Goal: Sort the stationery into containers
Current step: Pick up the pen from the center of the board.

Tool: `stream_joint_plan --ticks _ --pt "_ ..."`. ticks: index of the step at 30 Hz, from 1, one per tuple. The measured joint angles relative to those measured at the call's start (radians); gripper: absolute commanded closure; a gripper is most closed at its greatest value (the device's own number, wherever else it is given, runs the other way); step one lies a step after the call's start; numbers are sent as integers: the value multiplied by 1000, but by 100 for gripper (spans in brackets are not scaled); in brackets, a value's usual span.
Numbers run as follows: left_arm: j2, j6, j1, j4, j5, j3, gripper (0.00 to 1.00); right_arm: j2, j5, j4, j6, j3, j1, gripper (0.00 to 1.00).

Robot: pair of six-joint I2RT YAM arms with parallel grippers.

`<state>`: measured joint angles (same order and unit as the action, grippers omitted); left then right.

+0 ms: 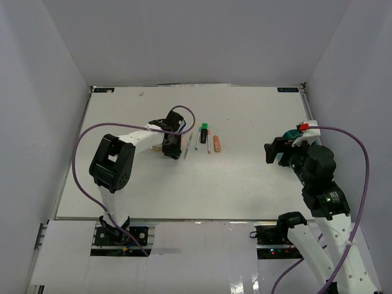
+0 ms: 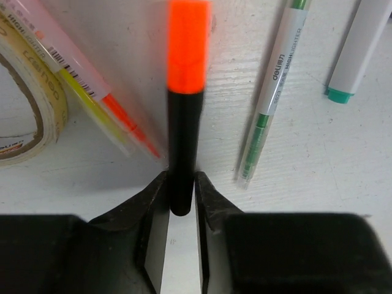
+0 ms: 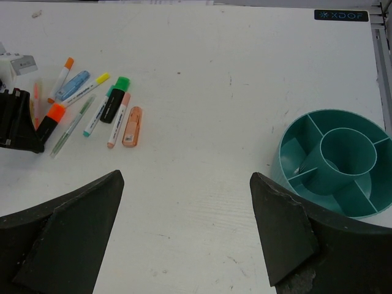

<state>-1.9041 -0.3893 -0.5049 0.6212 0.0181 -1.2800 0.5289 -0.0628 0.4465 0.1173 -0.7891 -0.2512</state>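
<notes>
White table (image 1: 245,184) | left gripper (image 2: 182,184) — pinching orange-capped highlighter (image 2: 185,122) | right gripper (image 3: 185,177) — spread wide near teal organiser (image 3: 283,156)

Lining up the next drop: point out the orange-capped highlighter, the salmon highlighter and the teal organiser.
orange-capped highlighter (image 2: 187,46): left wrist view, on its orange cap.
salmon highlighter (image 3: 131,126): right wrist view, mid-body.
teal organiser (image 3: 294,156): right wrist view, inside its left compartment.

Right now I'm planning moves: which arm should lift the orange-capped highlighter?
Left: the left gripper clamps that highlighter by its barrel, while the right gripper hangs open by the distant teal organiser.
</notes>
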Motion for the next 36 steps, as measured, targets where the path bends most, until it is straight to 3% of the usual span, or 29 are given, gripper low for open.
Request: stream_joint_plan --ticks 13,22,30,36 --pt "27 -13 -29 10 23 29 98 5 43 1 -1 0 0 10" --pt "200 49 -33 21 -24 103 100 119 175 23 6 -64 0 10" --pt "527 269 -36 -137 -275 196 100 264 437 -100 31 -110 -8 0" --pt "603 379 -36 -261 -569 229 100 426 624 -217 44 -150 -64 0"
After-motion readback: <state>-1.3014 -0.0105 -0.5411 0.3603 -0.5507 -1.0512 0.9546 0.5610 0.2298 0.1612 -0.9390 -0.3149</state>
